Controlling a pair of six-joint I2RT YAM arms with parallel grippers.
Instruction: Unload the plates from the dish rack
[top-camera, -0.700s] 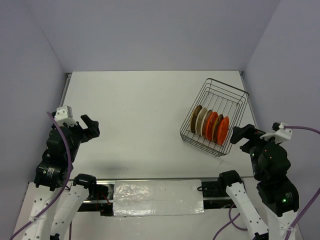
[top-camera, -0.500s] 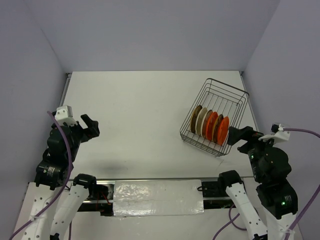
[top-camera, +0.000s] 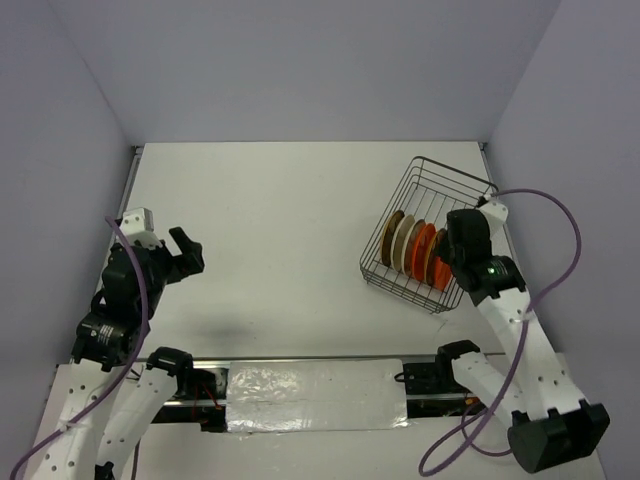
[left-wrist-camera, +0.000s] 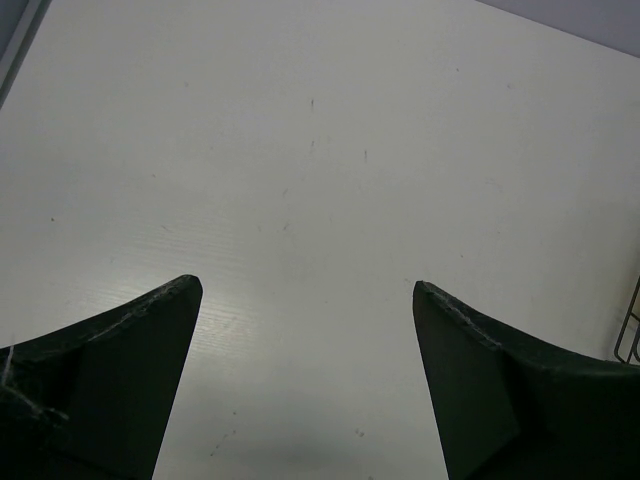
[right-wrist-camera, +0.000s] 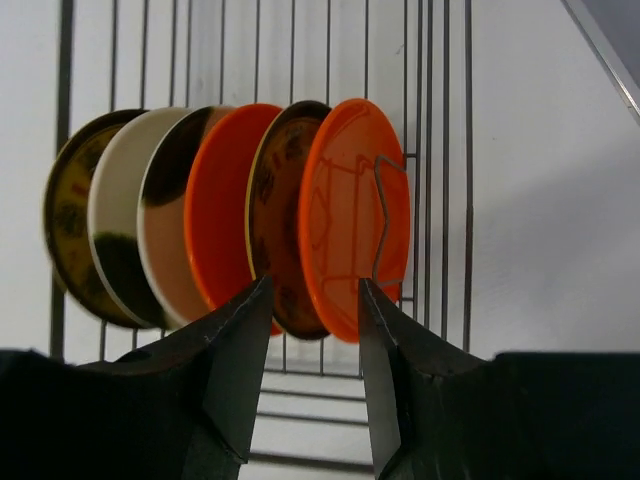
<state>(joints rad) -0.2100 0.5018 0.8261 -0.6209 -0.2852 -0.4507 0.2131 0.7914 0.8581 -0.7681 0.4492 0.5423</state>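
The dish rack (top-camera: 440, 165) is a dark wire basket at the right of the table. Several plates (top-camera: 420, 250) stand on edge in it. In the right wrist view they run from a brown plate with a yellow pattern (right-wrist-camera: 70, 210) through a cream plate with a dark patch (right-wrist-camera: 150, 220) and an orange plate (right-wrist-camera: 225, 190) to another brown plate (right-wrist-camera: 280, 220) and a second orange plate (right-wrist-camera: 350, 210). My right gripper (right-wrist-camera: 315, 290) hangs open just short of those last two, holding nothing, above the rack's near right end (top-camera: 452, 258). My left gripper (top-camera: 186, 252) is wide open over bare table (left-wrist-camera: 308, 285).
Rack wires (right-wrist-camera: 445, 150) run behind and below the plates, and one bent wire crosses the face of the rightmost orange plate. A corner of the rack (left-wrist-camera: 630, 340) shows at the right edge of the left wrist view. Walls close the table on three sides.
My right arm has swung from beside the rack's right side to over its near end, by the plates. The left arm has shifted slightly and stays open.
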